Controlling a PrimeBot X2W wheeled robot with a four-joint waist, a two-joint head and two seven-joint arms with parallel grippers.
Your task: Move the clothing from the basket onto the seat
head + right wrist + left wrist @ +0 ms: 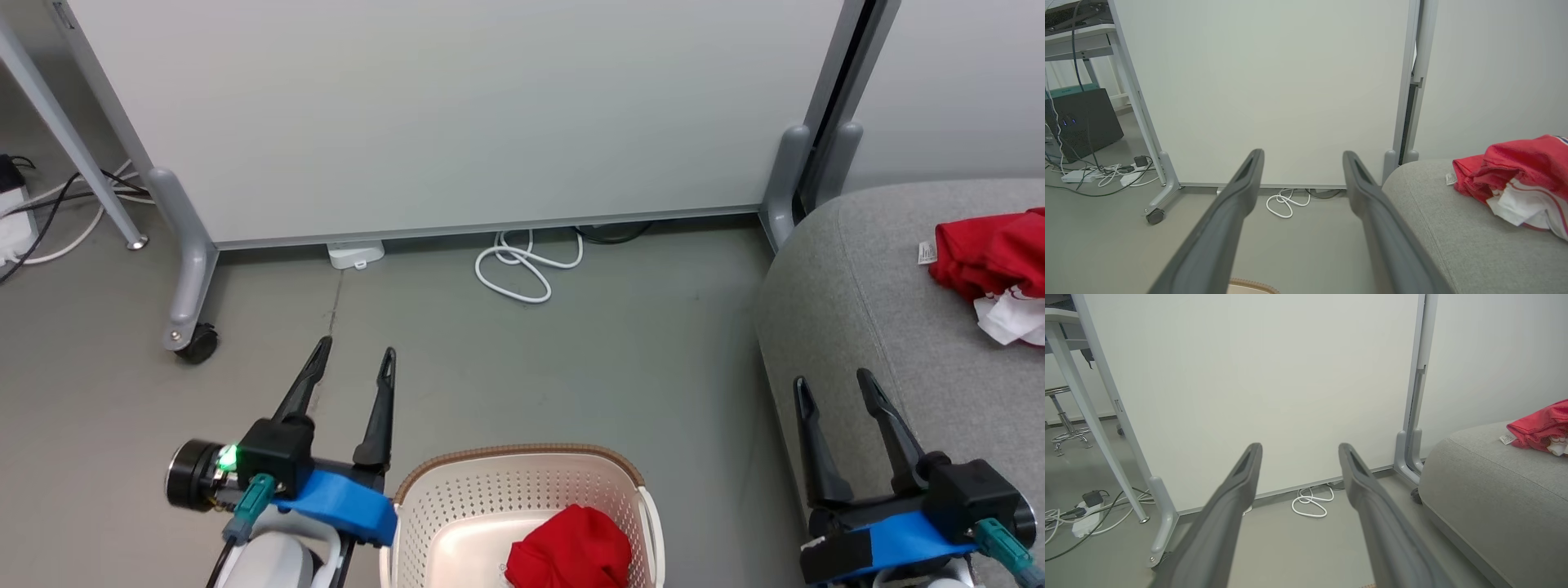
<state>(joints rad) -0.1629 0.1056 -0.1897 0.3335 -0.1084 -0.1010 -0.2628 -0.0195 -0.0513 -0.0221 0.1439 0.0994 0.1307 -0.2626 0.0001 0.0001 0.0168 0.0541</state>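
- The white panel [457,106] on wheeled legs stands at the far side and closes the scene behind. It has no part in the task.
- The seat [857,286], a big grey cushion, takes the right side. On its far right part some clothing [992,253] lies already, red, with white lining turned out and a small white tag.
- The basket [522,452] stands on the floor at the near middle, left of the seat and apart from it. Its near part is cut off from sight, so I cannot tell its long axis.
- Inside the basket a red garment [575,547] lies as a crumpled lump, more in the right half and low down. It shows no clear long axis.
- The left end effector [357,347] hangs just beside the left rim of the basket. Its fingers are spread wide and empty, and they point to the far side over the floor.
- The right end effector [831,377] is over the near left edge of the seat, also spread wide and holding nothing, well apart from the basket.
- The red garment lies between the two arms and nearer than both pairs of fingertips. So I judge that an arm must draw back and turn down into the basket. The left one seems the closer, and the carry would then go right, toward the seat.
- A white cable [526,265] lies coiled on the floor under the panel, far from the basket.
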